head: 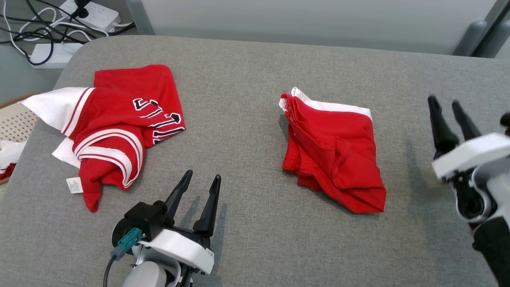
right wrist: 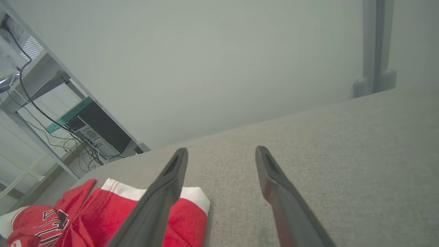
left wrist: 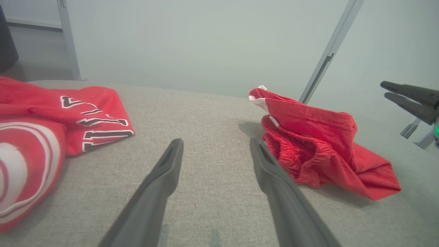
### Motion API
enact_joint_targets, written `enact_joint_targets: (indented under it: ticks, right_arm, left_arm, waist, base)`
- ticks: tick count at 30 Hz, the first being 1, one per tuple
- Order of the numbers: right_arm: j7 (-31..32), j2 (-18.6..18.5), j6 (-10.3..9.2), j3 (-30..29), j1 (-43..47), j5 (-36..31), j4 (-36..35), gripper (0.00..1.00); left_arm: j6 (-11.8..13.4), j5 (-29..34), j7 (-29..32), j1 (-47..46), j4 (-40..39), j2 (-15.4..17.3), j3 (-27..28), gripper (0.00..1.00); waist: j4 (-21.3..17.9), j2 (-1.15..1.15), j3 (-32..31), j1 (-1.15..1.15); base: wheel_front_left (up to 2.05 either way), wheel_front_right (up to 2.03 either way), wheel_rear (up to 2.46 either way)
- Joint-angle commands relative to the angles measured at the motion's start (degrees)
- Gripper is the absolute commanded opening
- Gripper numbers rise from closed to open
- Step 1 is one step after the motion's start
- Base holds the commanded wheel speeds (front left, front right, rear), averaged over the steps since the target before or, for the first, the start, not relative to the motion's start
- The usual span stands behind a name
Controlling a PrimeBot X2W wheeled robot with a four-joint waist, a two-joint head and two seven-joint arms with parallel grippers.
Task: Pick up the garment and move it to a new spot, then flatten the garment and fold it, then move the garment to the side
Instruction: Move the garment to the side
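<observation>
The garment, a pair of red shorts [head: 332, 153] with a white band, lies roughly folded and bunched on the grey fabric surface [head: 247, 75], right of centre. My right gripper [head: 444, 101] hovers open to the right of it, apart from the cloth, with nothing between its fingers. In the right wrist view the open right gripper [right wrist: 221, 151] points past the shorts [right wrist: 193, 219], which lie at the lower left. My left gripper [head: 202, 178] stands open near the front edge, left of the shorts. In the left wrist view the open left gripper [left wrist: 216, 142] has the shorts [left wrist: 319, 137] just right of its right finger.
A red jersey [head: 119, 123] with white trim and dark lettering lies crumpled at the left of the surface, also in the left wrist view as the jersey [left wrist: 51, 120]. Power strips and cables [head: 59, 24] lie on the floor beyond the far left corner. A basket [head: 14, 123] stands off the left edge.
</observation>
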Motion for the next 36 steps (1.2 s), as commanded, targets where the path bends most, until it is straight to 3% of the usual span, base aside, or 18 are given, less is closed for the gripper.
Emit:
enact_joint_targets:
  ticks: [1, 12, 30, 32, 33, 35, 36]
  right_arm:
    - [-0.74, 0.16, 0.25, 0.52, 0.95, 0.38, -0.74, 1.0]
    - [1.56, 4.4, 0.25, 3.76, 4.53, 4.53, 2.87, 1.0]
    - [8.61, 6.34, 0.25, 8.87, 3.59, 10.46, 4.96, 1.0]
    - [9.18, 6.46, 0.25, 9.38, 3.3, 11.11, 4.56, 0.74]
    - [9.59, 6.58, 0.25, 9.65, 3.29, 11.57, 4.3, 0.51]
    - [10.16, 6.41, 0.25, 10.19, 3.24, 12.16, 3.98, 0.36]
    - [10.28, 6.25, 0.25, 10.41, 3.23, 12.37, 3.95, 0.17]
  left_arm:
    - [-0.04, 0.35, -0.34, -1.48, -1.29, 0.37, 1.95, 1.0]
    - [-0.4, 0.72, -0.34, -1.79, -1.1, 0.37, 1.6, 1.0]
    - [-0.29, 0.19, -0.34, -1.99, -1.59, 0.37, 1.09, 1.0]
    - [-0.3, 0.1, -0.34, -2.14, -1.56, 0.37, 1.0, 1.0]
    - [-0.3, 0.05, -0.34, -2.23, -1.54, 0.37, 0.92, 1.0]
    - [-0.27, -0.08, -0.34, -2.39, -1.55, 0.37, 0.79, 1.0]
    - [-0.25, -0.14, -0.34, -2.47, -1.54, 0.37, 0.73, 1.0]
  waist:
    - [0.06, 0.0, 0.05, 0.0]
    - [1.97, 0.0, 0.95, 0.0]
    - [4.51, 0.0, 2.25, 0.0]
    - [4.72, 0.0, 2.43, 0.0]
    - [4.85, 0.0, 2.5, 0.0]
    - [5.09, 0.0, 2.62, 0.0]
    - [5.23, 0.0, 2.64, 0.0]
  base:
    - [0.0, 0.0, 0.0]
    - [0.0, 0.0, 0.0]
    - [0.0, 0.0, 0.0]
    - [0.0, 0.0, 0.0]
    - [0.0, 0.0, 0.0]
    - [0.0, 0.0, 0.0]
    - [0.0, 0.0, 0.0]
